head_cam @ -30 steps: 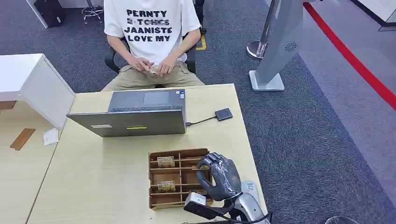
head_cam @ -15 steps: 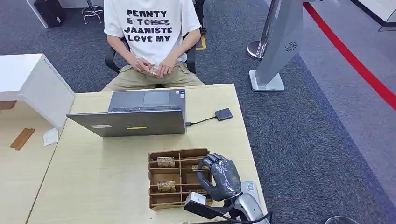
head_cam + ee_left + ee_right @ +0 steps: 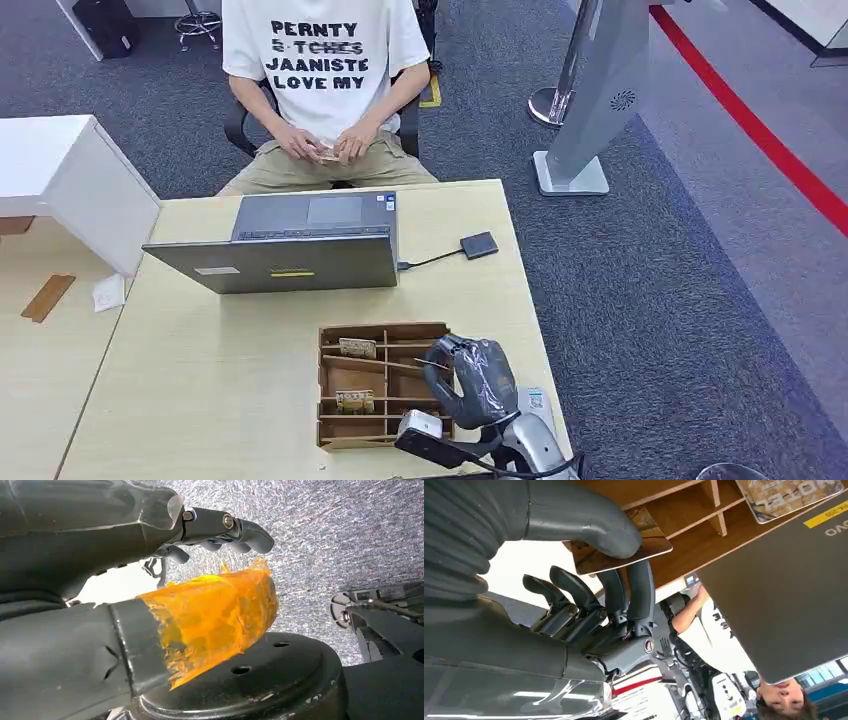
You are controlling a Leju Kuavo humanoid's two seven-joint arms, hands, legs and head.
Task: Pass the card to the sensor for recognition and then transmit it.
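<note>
From the head view, the right hand sits at the right edge of the brown compartmented card box on the table, with a laptop and a small black sensor on its cable farther back and a seated person behind them. The left wrist view has the left hand over grey carpet, its fingers slightly curled and close together, its thumb wrapped in orange tape, nothing held. In the right wrist view the thumb and fingers of the right hand pinch a card just beside the box's compartments.
</note>
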